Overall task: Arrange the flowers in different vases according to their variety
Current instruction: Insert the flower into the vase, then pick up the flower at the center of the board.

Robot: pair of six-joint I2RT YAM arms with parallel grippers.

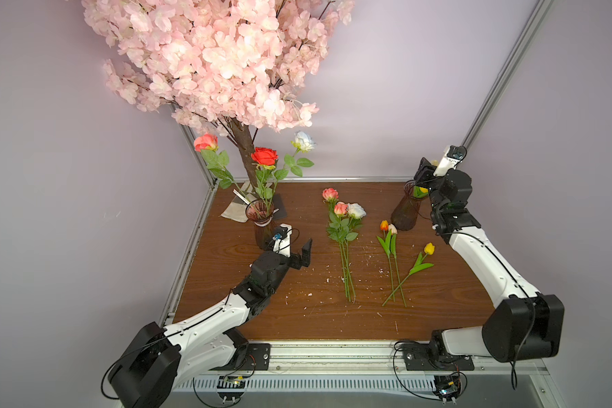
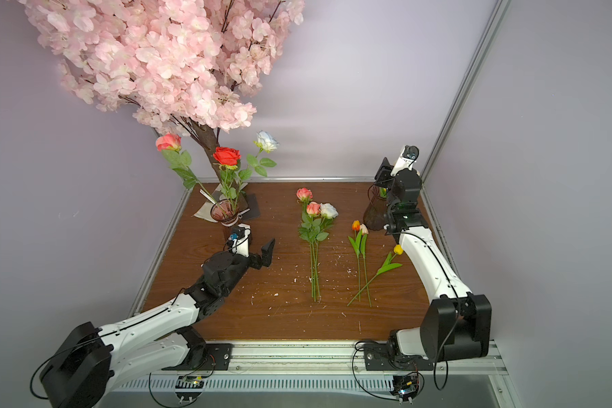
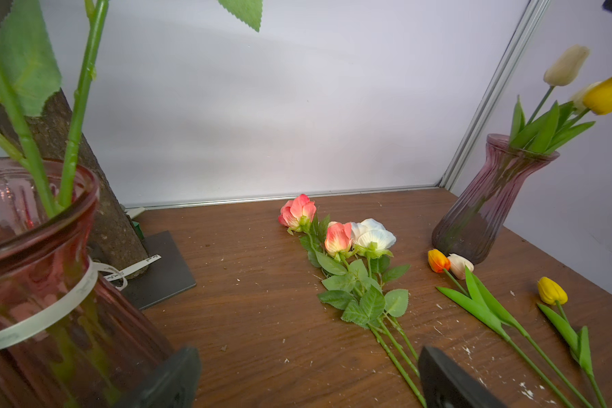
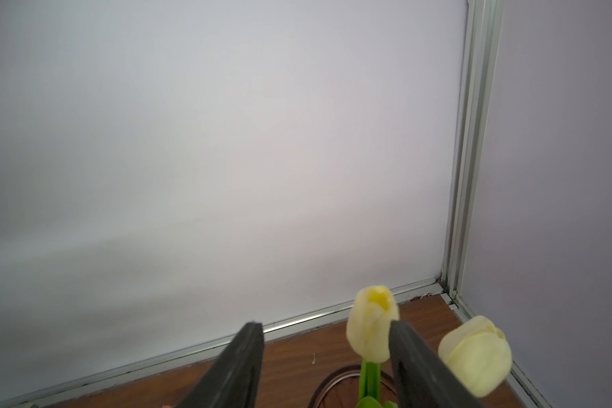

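Observation:
The banded vase (image 1: 262,220) at the back left holds a pink-coral, a red (image 1: 264,155) and a white rose. My left gripper (image 1: 299,258) hovers open just in front of it, with nothing between its fingertips (image 3: 438,378). Three roses (image 1: 341,219) lie mid-table, with an orange and a pale pink tulip (image 1: 387,228) and a yellow tulip (image 1: 429,248) to their right. The other vase (image 1: 405,212) at the back right holds tulips. My right gripper (image 4: 327,349) stands open above its mouth. A cream tulip (image 4: 371,325) rises between the fingers, beside one of them.
The big pink blossom tree (image 1: 219,60) overhangs the back left; its trunk (image 1: 244,148) and dark base plate (image 3: 163,265) stand right behind the banded vase. Metal frame rails (image 1: 502,70) and walls bound the brown table (image 1: 297,311), which is strewn with pale crumbs.

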